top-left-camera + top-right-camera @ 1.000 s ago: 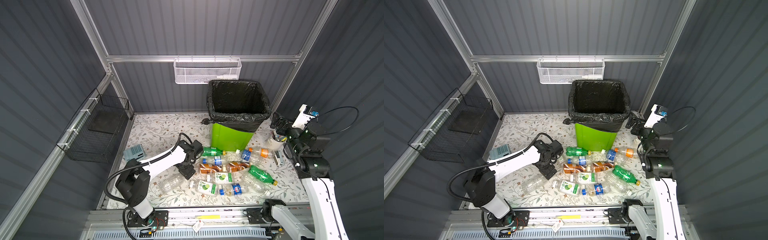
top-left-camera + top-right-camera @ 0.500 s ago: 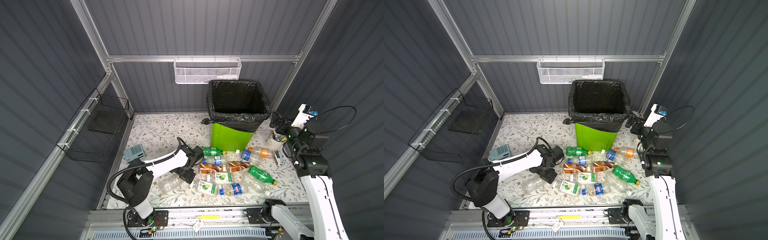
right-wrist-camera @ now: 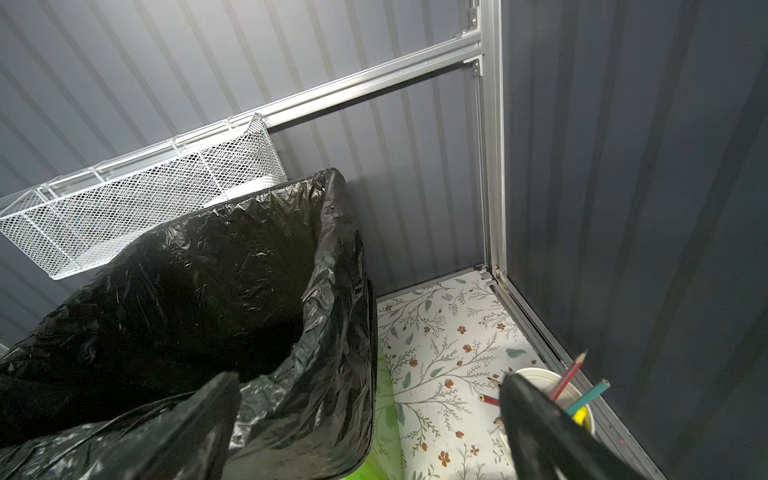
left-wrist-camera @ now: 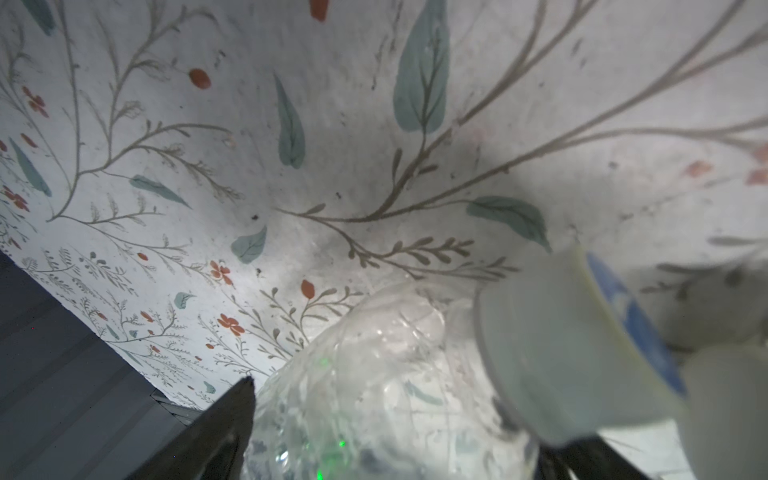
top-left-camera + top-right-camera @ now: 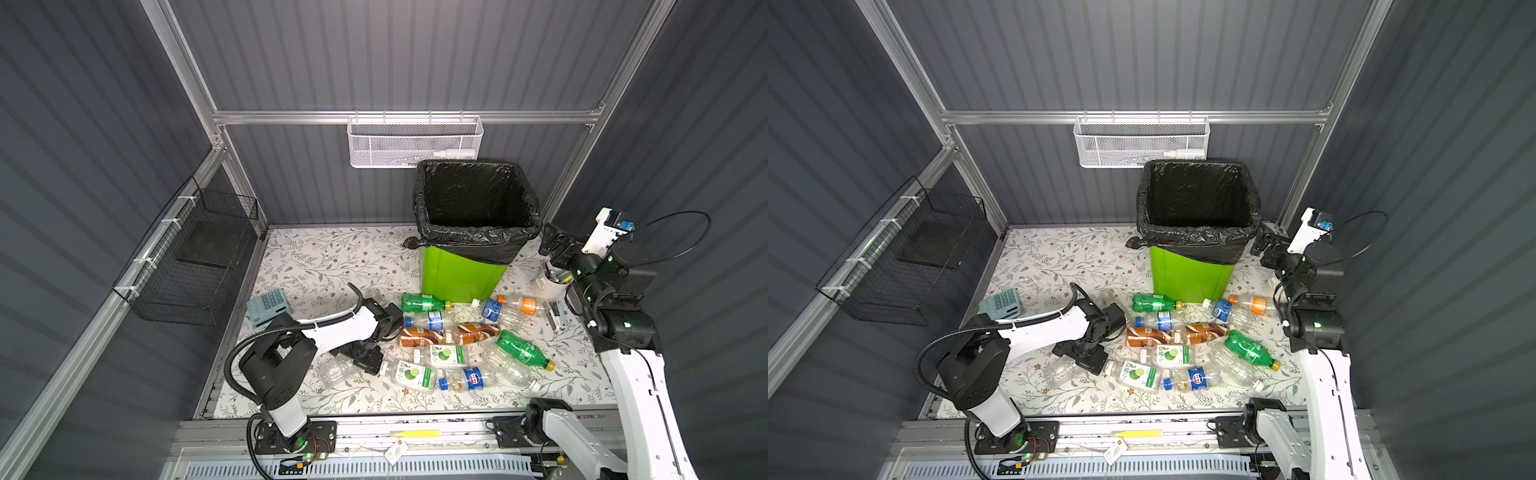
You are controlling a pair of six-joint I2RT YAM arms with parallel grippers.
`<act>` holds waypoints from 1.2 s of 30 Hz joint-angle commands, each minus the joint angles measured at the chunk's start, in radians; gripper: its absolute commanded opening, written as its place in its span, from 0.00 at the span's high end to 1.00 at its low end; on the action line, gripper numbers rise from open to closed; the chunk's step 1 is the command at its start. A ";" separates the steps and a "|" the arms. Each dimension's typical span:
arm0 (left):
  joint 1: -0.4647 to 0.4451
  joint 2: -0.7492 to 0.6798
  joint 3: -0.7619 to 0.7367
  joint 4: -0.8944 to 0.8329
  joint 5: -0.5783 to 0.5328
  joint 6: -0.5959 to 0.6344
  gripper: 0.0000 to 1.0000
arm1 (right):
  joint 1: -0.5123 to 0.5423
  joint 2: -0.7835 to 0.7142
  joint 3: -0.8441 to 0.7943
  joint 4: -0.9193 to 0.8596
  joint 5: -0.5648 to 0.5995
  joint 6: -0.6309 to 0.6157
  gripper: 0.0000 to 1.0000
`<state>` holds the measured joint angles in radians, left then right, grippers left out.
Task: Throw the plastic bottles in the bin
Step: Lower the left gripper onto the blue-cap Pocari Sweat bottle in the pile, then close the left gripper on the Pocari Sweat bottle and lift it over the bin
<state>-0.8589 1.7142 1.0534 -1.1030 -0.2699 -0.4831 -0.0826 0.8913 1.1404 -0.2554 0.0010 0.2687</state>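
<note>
— Many bottles [image 5: 419, 336] lie on the table [image 5: 316, 257]. Which step is in hand?
— Picking one, I think. At the left, the left gripper [image 5: 365, 360] is low over a clear bottle [image 5: 334, 370], jaws wide on both sides of it, not closed on it. Next it needs to squeeze, lift, and carry to the green bin [image 5: 461, 278] behind them.
— And the right gripper [image 3: 370, 382]?
— Released, empty, just beside the bin's rim.

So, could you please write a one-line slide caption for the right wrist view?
Open right gripper beside the black-bagged green bin, white mesh basket behind, cup of pencils nearby.
</note>
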 commanded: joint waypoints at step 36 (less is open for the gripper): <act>0.181 -0.402 0.774 1.038 0.000 0.465 0.46 | -0.043 -0.108 -0.011 -0.027 0.075 -0.082 0.01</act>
<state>-0.6743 1.2678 1.8153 -0.3496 -0.3847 -0.1062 -0.1162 0.8162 1.1385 -0.2749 0.0456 0.1978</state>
